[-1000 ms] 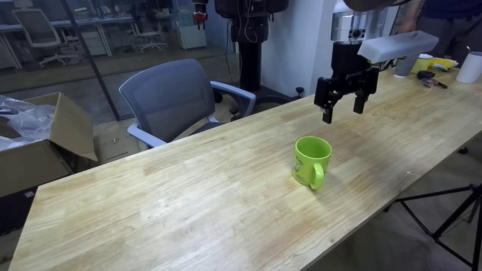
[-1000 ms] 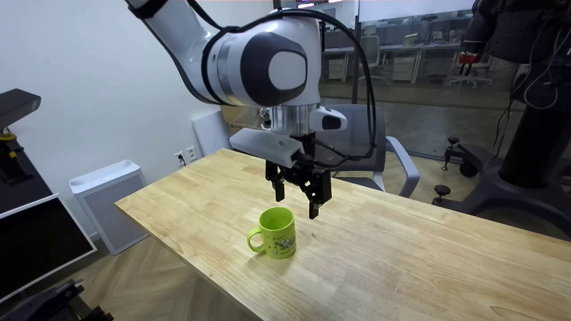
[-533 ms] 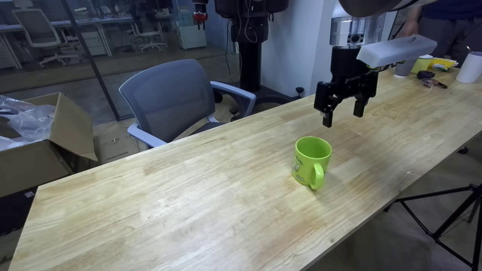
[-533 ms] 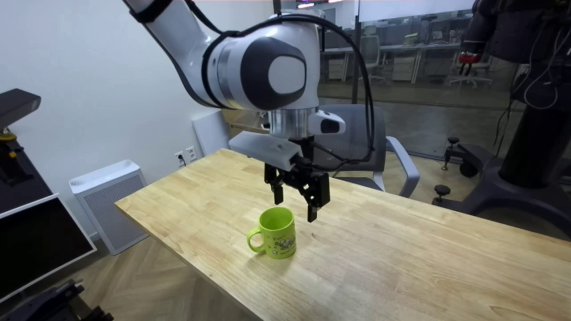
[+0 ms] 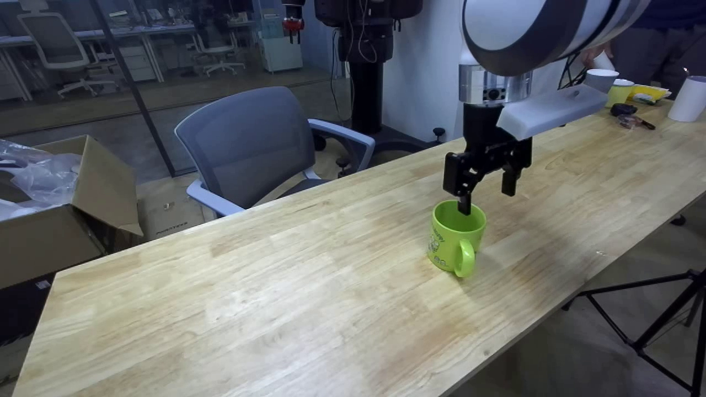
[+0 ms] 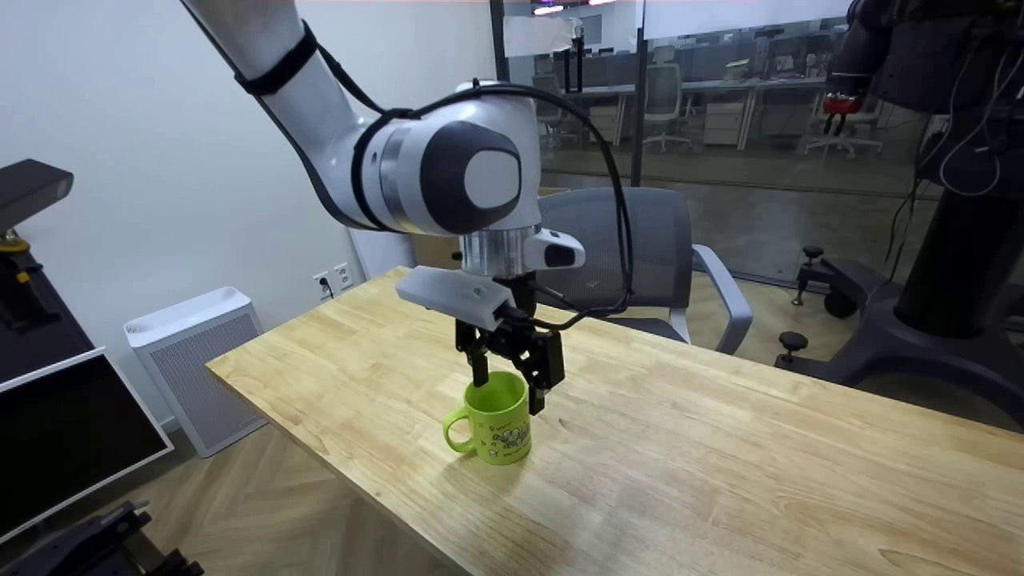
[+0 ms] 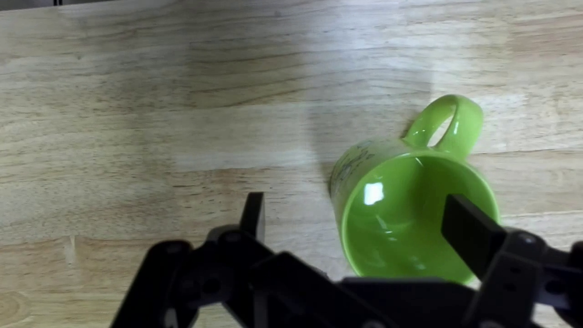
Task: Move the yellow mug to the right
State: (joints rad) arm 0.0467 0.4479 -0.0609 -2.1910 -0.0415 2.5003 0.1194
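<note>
The mug (image 5: pixel 449 242) is lime-green with small printed drawings and one loop handle. It stands upright on the wooden table in both exterior views (image 6: pixel 500 440). My gripper (image 5: pixel 486 197) is open and points down just over the mug. In the wrist view the mug's left wall lies between the spread fingers of my gripper (image 7: pixel 355 203). One finger (image 7: pixel 471 223) is over the mug's mouth, the opposite finger (image 7: pixel 253 214) is outside the mug, above the table. I cannot tell whether the first fingertip is below the rim.
The table (image 5: pixel 276 275) has an office chair (image 5: pixel 248 149) along one long edge. At its far end stand a white cup (image 5: pixel 689 99), a grey cup (image 5: pixel 601 80), a yellow pack (image 5: pixel 651 94) and a small dark item (image 5: pixel 623 109). A tripod (image 5: pixel 640 344) stands beside the table.
My gripper has come down and moved sideways toward the mug, so that one finger is now over its mouth. The gripper stays open. The mug has not moved.
</note>
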